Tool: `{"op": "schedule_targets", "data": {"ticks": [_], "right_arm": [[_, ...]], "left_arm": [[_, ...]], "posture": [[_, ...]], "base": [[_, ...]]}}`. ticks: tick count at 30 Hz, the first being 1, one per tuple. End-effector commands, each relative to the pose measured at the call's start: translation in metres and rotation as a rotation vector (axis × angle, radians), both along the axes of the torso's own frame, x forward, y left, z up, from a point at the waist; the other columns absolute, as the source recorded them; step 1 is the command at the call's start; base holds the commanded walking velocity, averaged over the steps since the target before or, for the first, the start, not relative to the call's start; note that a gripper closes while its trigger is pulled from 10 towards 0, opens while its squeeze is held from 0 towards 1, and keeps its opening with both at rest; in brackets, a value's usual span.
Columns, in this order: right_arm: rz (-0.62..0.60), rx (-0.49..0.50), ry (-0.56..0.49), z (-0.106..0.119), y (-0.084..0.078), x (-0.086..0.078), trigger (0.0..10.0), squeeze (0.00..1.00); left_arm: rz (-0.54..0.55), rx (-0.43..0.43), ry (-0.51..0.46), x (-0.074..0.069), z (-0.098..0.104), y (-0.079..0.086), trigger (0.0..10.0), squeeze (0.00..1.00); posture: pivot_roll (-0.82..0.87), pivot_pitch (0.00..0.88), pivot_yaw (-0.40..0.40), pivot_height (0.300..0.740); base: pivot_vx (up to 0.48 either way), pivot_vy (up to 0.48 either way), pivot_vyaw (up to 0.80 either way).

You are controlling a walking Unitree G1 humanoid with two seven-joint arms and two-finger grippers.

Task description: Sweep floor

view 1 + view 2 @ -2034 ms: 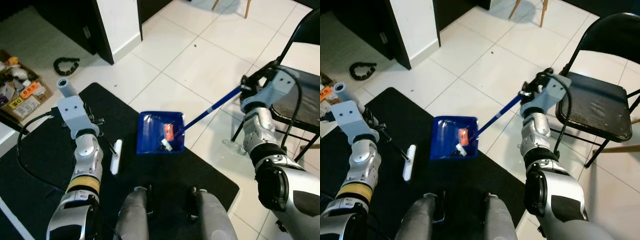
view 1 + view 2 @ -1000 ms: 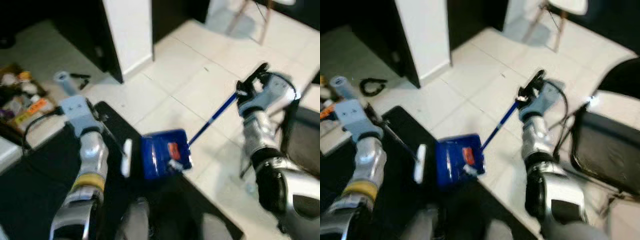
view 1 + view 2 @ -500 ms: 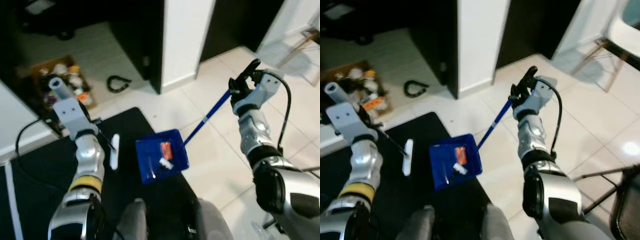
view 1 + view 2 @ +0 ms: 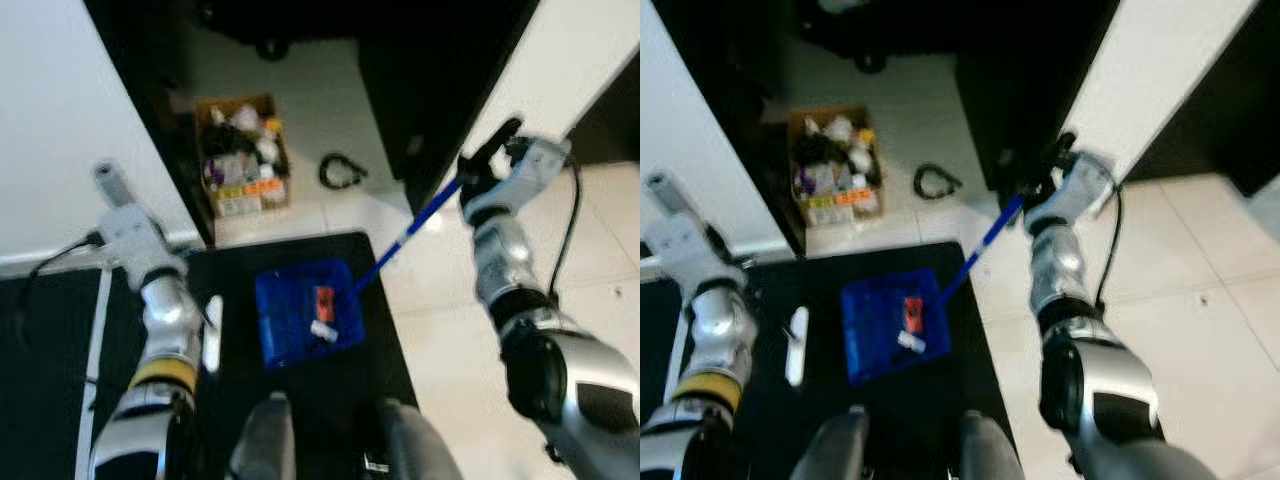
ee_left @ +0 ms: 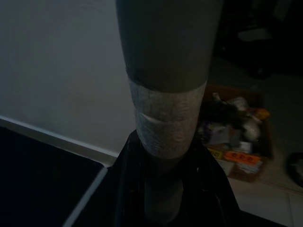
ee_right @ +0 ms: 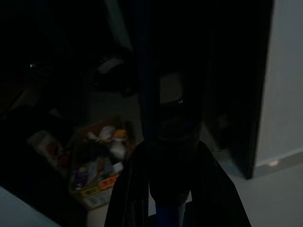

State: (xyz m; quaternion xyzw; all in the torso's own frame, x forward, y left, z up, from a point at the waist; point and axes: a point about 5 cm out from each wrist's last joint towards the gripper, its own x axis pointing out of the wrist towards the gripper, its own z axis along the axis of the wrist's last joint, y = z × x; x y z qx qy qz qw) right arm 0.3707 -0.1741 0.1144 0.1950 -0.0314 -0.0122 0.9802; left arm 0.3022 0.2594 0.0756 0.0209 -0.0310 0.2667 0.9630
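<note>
The view has swung left since the earlier frames: a box (image 4: pixel 240 155) of clutter now lies ahead. The right gripper (image 4: pixel 487 170) is closed on the blue handle of the dustpan (image 4: pixel 300 312), which holds debris above the mat (image 4: pixel 385 330). The left gripper (image 5: pixel 163 189) clamps the brush (image 4: pixel 211 333) pole. Both tools are light and stiff; grip mid-handle. A cable loop (image 4: pixel 343 172) lies near.

One blue dustpan (image 4: pixel 300 312) is held above one black mat (image 4: pixel 60 330), near centre. Two pieces of litter are sitting in it: one orange scrap (image 4: pixel 324 298) and one white scrap (image 4: pixel 322 330). One white brush (image 4: pixel 211 334) is showing to the left of the dustpan. One cardboard box (image 4: pixel 240 155) of mixed items is standing left of centre on the tiles, with one black ring (image 4: pixel 342 171) lying to its right. Two grippers are showing, the left gripper (image 5: pixel 163 189) and the right gripper (image 4: pixel 488 160), each closing on one handle.
</note>
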Motion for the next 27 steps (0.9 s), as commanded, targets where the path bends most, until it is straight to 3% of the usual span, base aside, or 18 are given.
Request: {"op": "schedule_targets", "data": {"ticks": [1, 12, 15, 20, 27], "right_arm": [[-0.071, 0.041, -0.018, 0.002, -0.014, -0.001, 10.0, 0.0], [-0.176, 0.133, 0.019, -0.004, -0.025, -0.004, 10.0, 0.0], [-0.22, 0.158, 0.014, -0.004, -0.031, -0.005, 10.0, 0.0], [-0.237, 0.166, -0.015, 0.001, -0.039, -0.005, 10.0, 0.0], [-0.283, 0.206, -0.087, 0.013, -0.054, -0.005, 10.0, 0.0]], "left_arm": [[-0.017, 0.012, -0.012, 0.005, 0.006, -0.002, 10.0, 0.0], [0.018, -0.001, 0.054, 0.004, -0.002, 0.0, 10.0, 0.0], [0.034, 0.039, 0.157, -0.001, -0.014, 0.002, 10.0, 0.0], [-0.028, 0.117, 0.164, -0.003, -0.015, 0.0, 10.0, 0.0], [-0.043, 0.052, 0.099, -0.004, -0.012, -0.002, 10.0, 0.0]], "posture": [[0.06, 0.078, -0.049, 0.74], [0.07, 0.073, -0.043, 0.74], [0.06, 0.068, -0.033, 0.74], [0.06, 0.062, -0.031, 0.74], [0.06, 0.062, -0.03, 0.74]], "base": [[0.0, 0.0, 0.0], [0.0, 0.0, 0.0], [0.0, 0.0, 0.0], [0.0, 0.0, 0.0], [0.192, 0.0, 0.0]]}}
